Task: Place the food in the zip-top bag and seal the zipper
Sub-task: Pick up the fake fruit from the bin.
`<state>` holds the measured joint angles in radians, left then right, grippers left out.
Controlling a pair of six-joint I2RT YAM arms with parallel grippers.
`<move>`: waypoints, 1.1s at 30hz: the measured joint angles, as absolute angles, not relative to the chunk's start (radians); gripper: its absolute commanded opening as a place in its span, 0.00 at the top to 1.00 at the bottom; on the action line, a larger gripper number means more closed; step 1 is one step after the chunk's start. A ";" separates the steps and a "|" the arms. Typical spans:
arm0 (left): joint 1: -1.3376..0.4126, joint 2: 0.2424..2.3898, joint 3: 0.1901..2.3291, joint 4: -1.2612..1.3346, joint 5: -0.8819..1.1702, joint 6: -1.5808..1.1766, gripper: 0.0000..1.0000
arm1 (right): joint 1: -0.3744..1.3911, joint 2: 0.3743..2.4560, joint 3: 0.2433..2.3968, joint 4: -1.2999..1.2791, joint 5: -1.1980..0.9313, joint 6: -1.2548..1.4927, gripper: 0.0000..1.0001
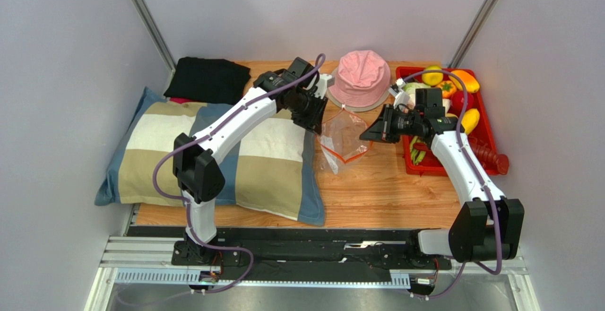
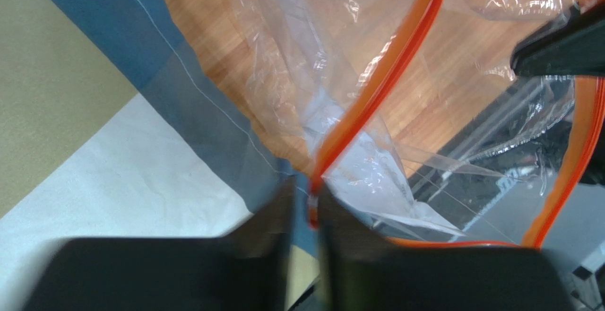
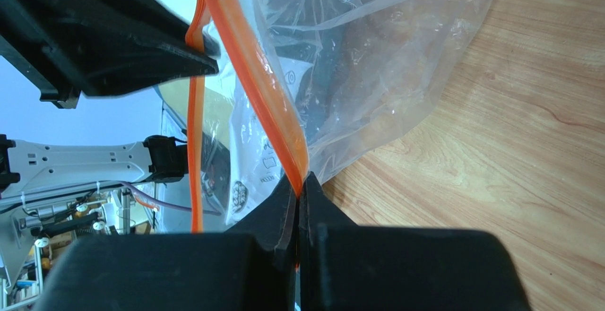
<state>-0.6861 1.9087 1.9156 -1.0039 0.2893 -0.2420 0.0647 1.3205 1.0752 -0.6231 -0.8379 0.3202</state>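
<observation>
Since both my grippers are committed to one thin strip, the chief risk I see is losing the clear crinkly zip-top bag (image 1: 343, 141). My left gripper (image 2: 309, 197) is closing on the orange-red zipper strip (image 2: 383, 77) at one part of the mouth. My right gripper (image 3: 298, 190) is pinched on another part of that strip, and each has only its tips on slick plastic. If I draw the arms too far apart, I judge that the strip slides out of one pinch, or the mouth pulls flat. If I crowd them together, the film may sag over the opening. The bag hangs between my two pairs of jaws over the wooden table (image 1: 383, 190), just beside the striped pillow (image 1: 234, 155). Its body droops below the strip, and I cannot tell whether its lowest corner touches the wood. The glossy toy fruits and vegetables (image 1: 432, 75) lie in the red plastic tray (image 1: 484, 135), apart from the bag and beyond my right arm. Neither gripper is free to fetch them, and letting go on either side could collapse the mouth. I see nothing inside the bag, though the creased film leaves that uncertain.
</observation>
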 measured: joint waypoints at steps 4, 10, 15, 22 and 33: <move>-0.675 1.906 1.912 -1.007 0.329 -0.244 1.00 | 0.056 1.323 1.079 -0.634 -0.824 0.302 1.00; -0.638 1.819 1.896 -1.030 0.401 -0.229 1.00 | 0.017 1.420 1.201 -0.729 -0.774 0.141 1.00; -0.649 1.770 1.903 -1.013 0.477 -0.241 1.00 | 0.032 1.541 1.305 -0.814 -0.789 -0.024 0.86; -0.652 1.984 2.029 -1.005 0.498 -0.304 1.00 | 0.034 1.683 1.414 -0.933 -0.733 -0.178 0.47; -0.652 2.099 2.047 -0.995 0.459 -0.419 1.00 | -0.049 1.681 1.557 -1.062 -0.678 -0.219 0.29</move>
